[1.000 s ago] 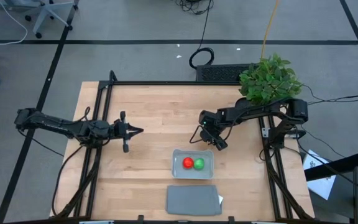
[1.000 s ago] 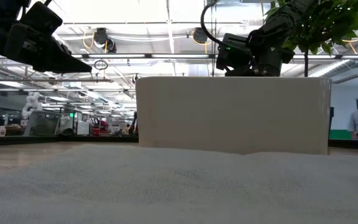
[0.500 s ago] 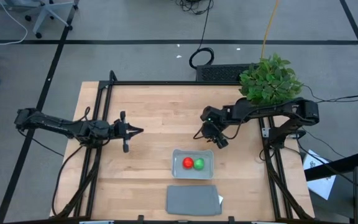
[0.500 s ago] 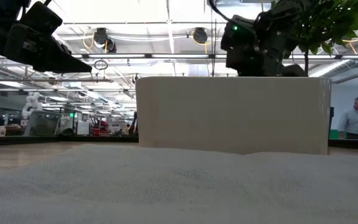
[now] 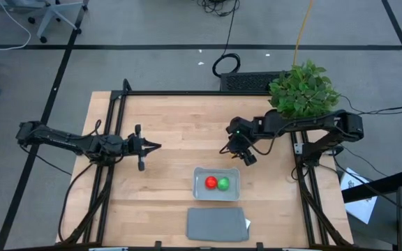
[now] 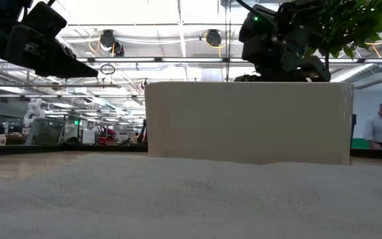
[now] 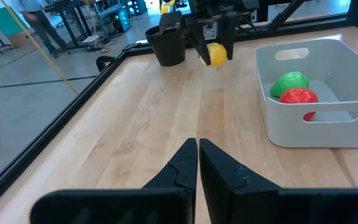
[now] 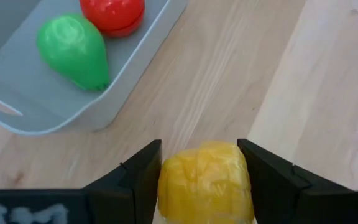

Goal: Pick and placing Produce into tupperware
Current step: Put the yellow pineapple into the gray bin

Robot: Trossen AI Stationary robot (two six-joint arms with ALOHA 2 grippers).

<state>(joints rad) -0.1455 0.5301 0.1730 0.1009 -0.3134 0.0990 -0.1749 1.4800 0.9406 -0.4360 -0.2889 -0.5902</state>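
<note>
Light wood worktop (image 5: pixel 180 132) inside a black frame, grey floor around it; a large hall shows beyond in the low view, with a person at its far right edge.

Tupperware (image 5: pixel 217 184) sits at 6 o'clock from worktop centre, with the red piece (image 5: pixel 211 183) and green piece (image 5: pixel 223 184) inside, touching each other. Flat grey cloth (image 5: pixel 217 224) lies just beyond it, further toward 6 o'clock. Potted plant (image 5: pixel 303 89) at 2 o'clock.

Right gripper (image 5: pixel 238 150) hangs above the worktop at 1 o'clock from the tupperware, near its corner. Fingers half spread, clamped on the yellow piece (image 8: pixel 205 183), which fills the gap between them and is clear of the wood.

Left gripper (image 5: pixel 153 146) at 9 o'clock, over bare wood, fingers pressed together, holding nothing.
</note>
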